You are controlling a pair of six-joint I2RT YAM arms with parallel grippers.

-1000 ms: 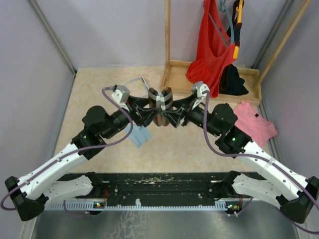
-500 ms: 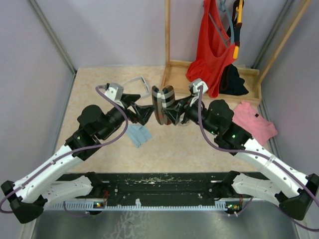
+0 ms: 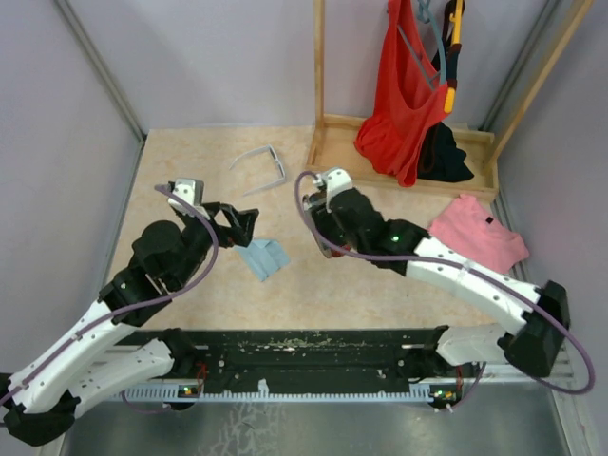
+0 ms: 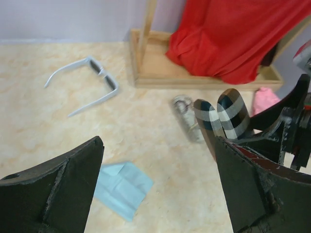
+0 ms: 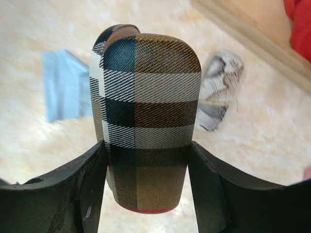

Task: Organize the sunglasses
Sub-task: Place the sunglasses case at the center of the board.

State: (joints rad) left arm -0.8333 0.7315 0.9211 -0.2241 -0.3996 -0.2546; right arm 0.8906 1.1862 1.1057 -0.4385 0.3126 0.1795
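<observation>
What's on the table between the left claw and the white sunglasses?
Nothing; in the top view, only bare tabletop separates the left gripper from the white sunglasses.

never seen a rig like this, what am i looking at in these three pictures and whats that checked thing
Two robot arms are bolted at the near edge of a table, each ending in a two-finger gripper. The overhead picture looks down from behind them. The other two come from a camera on each wrist, so the black shapes at their lower edges are that arm's own fingers. The left gripper is open and holds nothing. The right gripper is closed on a brown checked glasses case, gripped near one end. On the table lie white sunglasses with arms unfolded, a folded light blue cloth and a grey-patterned case. At the back stands a wooden rack with a red garment hanging.
</observation>
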